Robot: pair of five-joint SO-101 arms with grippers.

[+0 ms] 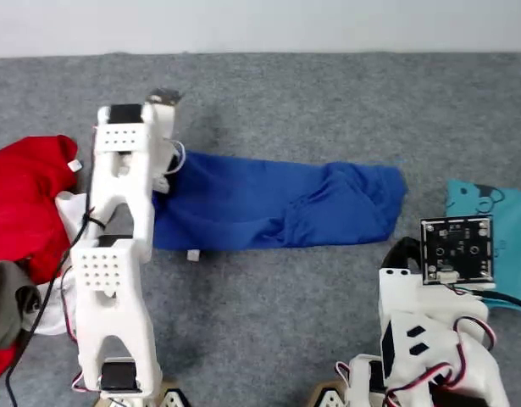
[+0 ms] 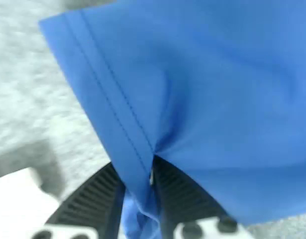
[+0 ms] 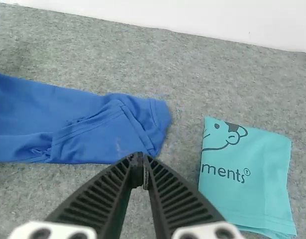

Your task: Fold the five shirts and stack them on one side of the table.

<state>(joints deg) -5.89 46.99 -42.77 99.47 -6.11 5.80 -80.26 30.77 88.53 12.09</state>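
The blue shirt (image 1: 268, 208) lies stretched lengthwise across the middle of the grey tabletop (image 1: 328, 102), rumpled and bunched at its right end. A small white tag (image 1: 192, 254) sticks out from its near edge; nothing on it can be read. At the shirt's left end, the left gripper (image 2: 152, 172) has its jaws pinched tight on a fold of the stitched hem (image 2: 113, 99), with blue cloth bulging between them.

The right gripper (image 3: 143, 162) hangs over the tabletop just short of the shirt's right end, jaws pressed together with nothing in them.

Near the tabletop's right edge, apart from the blue shirt, a folded teal shirt (image 3: 247, 184) lies flat. It bears a cartoon figure (image 3: 225, 135) with dark lettering under it.

At the left edge, a red shirt (image 1: 27, 195) lies heaped, with a white garment (image 1: 69, 208) and a grey garment (image 1: 6, 297) against it. The white one reaches close to the blue shirt's left end.

A broad band of grey tabletop runs between the blue shirt's far edge and the white wall (image 1: 260, 25). Another stretch lies between its near edge and the two arm bases.
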